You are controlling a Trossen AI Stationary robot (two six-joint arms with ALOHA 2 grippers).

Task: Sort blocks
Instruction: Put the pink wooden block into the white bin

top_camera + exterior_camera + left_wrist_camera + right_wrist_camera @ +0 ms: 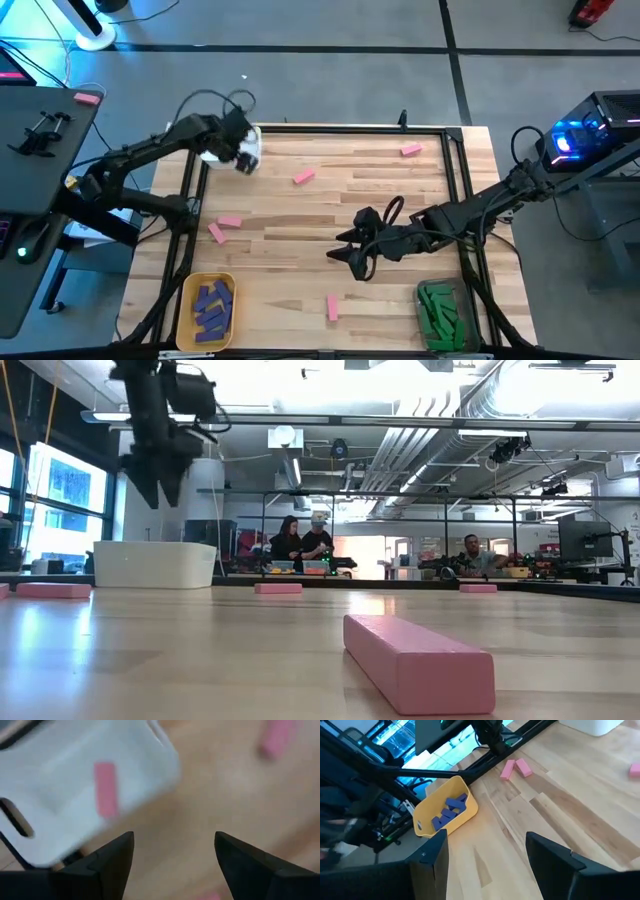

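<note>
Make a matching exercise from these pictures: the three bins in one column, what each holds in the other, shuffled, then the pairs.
Column one:
1. yellow bin
2. clear bin
3. white bin

Column two:
A. green blocks
B. one pink block
C. purple blocks

Pairs: 1-C, 2-A, 3-B

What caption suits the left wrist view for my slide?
Open left end effector above the wooden table, beside the white plastic bin holding one flat pink block.
</note>
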